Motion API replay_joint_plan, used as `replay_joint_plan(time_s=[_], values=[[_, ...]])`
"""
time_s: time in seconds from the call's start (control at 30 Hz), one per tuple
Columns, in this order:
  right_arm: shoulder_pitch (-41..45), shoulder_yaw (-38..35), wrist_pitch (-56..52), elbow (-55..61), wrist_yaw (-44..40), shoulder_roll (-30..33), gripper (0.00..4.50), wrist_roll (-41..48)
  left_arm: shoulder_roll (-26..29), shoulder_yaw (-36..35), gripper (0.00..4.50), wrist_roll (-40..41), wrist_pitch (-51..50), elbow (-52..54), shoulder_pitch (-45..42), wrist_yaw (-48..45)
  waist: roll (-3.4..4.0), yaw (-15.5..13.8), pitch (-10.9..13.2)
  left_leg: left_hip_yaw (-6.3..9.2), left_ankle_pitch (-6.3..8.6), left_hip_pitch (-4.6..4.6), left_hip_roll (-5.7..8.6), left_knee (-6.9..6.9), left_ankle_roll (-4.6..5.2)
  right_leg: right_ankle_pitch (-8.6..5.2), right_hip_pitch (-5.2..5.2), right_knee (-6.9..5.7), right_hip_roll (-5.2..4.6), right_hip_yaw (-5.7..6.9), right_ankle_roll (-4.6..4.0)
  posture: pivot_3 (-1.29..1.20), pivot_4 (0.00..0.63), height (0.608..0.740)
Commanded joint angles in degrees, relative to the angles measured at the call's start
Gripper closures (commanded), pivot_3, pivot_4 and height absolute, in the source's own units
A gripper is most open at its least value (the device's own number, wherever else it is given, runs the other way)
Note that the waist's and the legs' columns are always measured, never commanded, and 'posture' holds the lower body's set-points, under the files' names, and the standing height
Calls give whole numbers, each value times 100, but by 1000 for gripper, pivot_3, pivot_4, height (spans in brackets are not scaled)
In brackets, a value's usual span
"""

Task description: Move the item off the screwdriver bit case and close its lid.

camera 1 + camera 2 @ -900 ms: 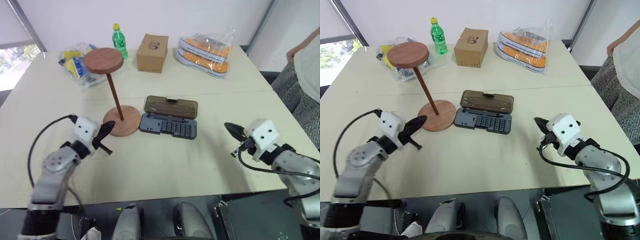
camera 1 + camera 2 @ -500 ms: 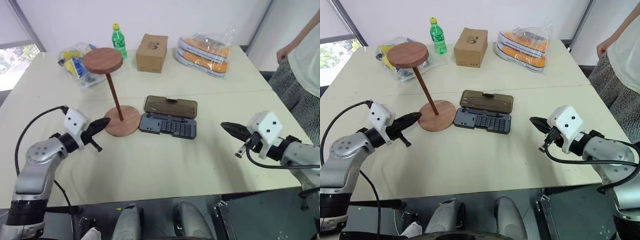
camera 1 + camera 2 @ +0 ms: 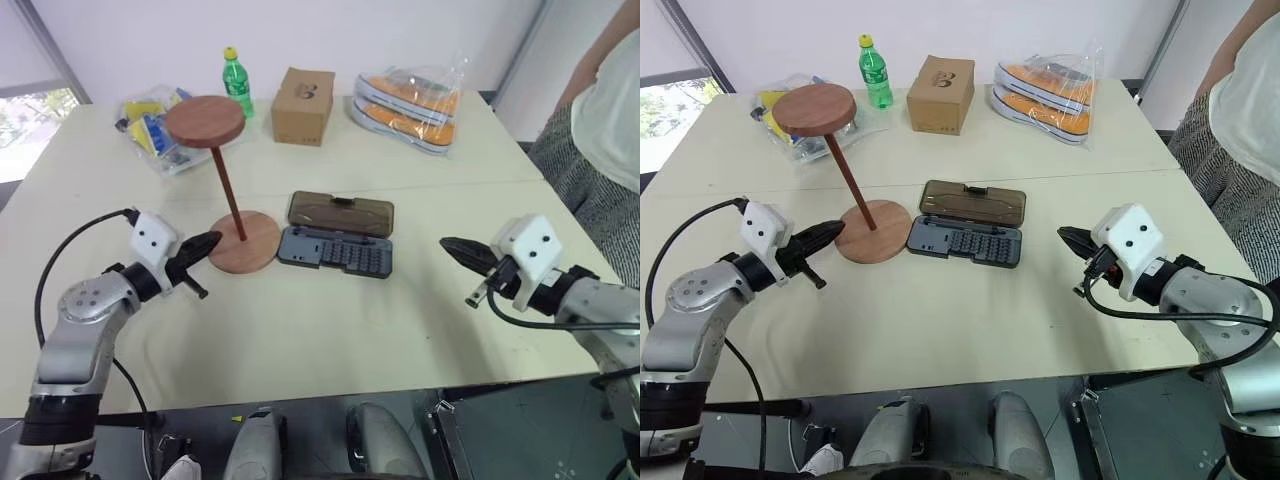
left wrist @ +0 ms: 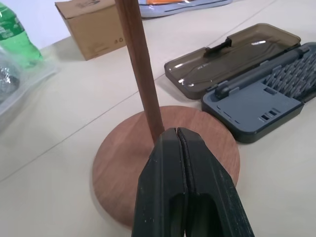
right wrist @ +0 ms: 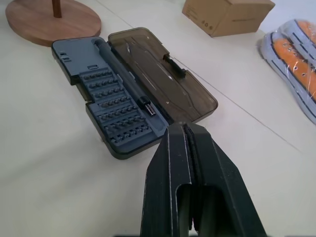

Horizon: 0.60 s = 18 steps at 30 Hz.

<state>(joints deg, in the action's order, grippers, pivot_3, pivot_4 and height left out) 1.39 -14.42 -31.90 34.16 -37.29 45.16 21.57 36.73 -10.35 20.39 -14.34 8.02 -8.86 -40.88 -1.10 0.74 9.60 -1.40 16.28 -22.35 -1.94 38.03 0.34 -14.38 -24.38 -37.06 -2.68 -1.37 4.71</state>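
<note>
hovering shut left pincer, right pincer shut, empty

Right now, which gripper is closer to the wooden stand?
Left. The left gripper sits shut right at the edge of the wooden stand, by its round base. The right gripper is shut too, farther off beyond the open screwdriver bit case.
</note>
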Motion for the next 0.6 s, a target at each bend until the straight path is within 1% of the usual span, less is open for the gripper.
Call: replay_joint_plan(time_s=[0.03, 0.3, 0.6], values=[[89, -40, 57, 230, 50, -18, 4479, 21, 4, -76, 4500, 6, 15, 150, -73, 43, 0, -2, 0, 1, 0, 0, 0, 0, 0, 0, 0, 0, 0, 0, 0, 0, 150, 740], [124, 53, 99, 174, 41, -41, 4479, 20, -228, -360, 4500, 204, -127, 248, -217, 464, 0, -10, 0, 1, 0, -1, 0, 0, 0, 1, 0, 0, -1, 0, 2, 0, 150, 740], [308, 208, 214, -29, 0, -40, 4479, -37, -293, -401, 4500, 234, -144, 399, -28, 532, 0, -8, 0, 0, 0, 0, 0, 0, 0, 1, 0, 0, -1, 0, 2, 0, 150, 740]])
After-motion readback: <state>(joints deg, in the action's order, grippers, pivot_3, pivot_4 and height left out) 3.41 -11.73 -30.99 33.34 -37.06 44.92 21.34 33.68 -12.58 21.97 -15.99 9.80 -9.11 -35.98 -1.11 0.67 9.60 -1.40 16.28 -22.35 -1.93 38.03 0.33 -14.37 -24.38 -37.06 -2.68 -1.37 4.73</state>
